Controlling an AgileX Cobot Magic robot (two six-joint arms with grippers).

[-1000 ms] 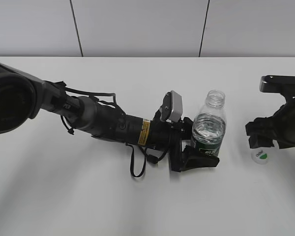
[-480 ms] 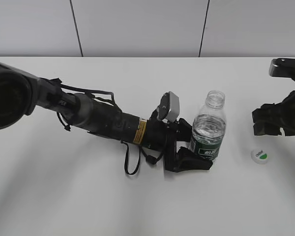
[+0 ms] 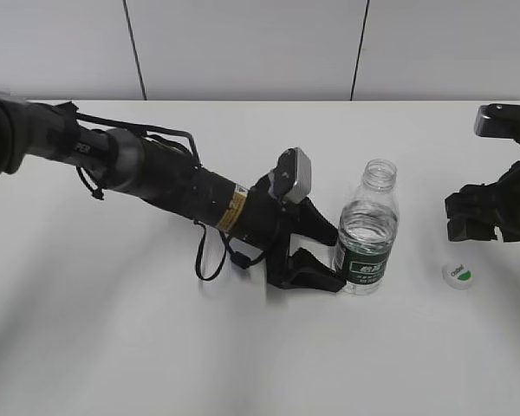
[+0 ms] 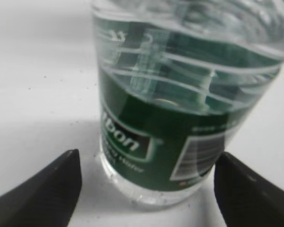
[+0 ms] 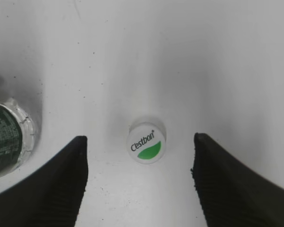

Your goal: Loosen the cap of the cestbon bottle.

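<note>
The cestbon bottle [image 3: 367,230] stands upright on the white table with its neck bare. Its green label fills the left wrist view [image 4: 180,127], and part of it shows in the right wrist view [image 5: 7,137]. The cap [image 3: 458,274] lies flat on the table to the bottle's right, apart from it, print side up [image 5: 146,145]. My left gripper [image 3: 321,257] is open, its fingers just left of the bottle's base and not touching it [image 4: 146,189]. My right gripper [image 3: 477,221] is open and empty, held above the cap [image 5: 139,182].
A grey panelled wall [image 3: 243,48] runs behind the table's far edge. The left arm [image 3: 156,178] with its looped cable lies across the table's left half.
My left gripper drew back to the left. My right gripper rose off the cap, which stays on the table.
</note>
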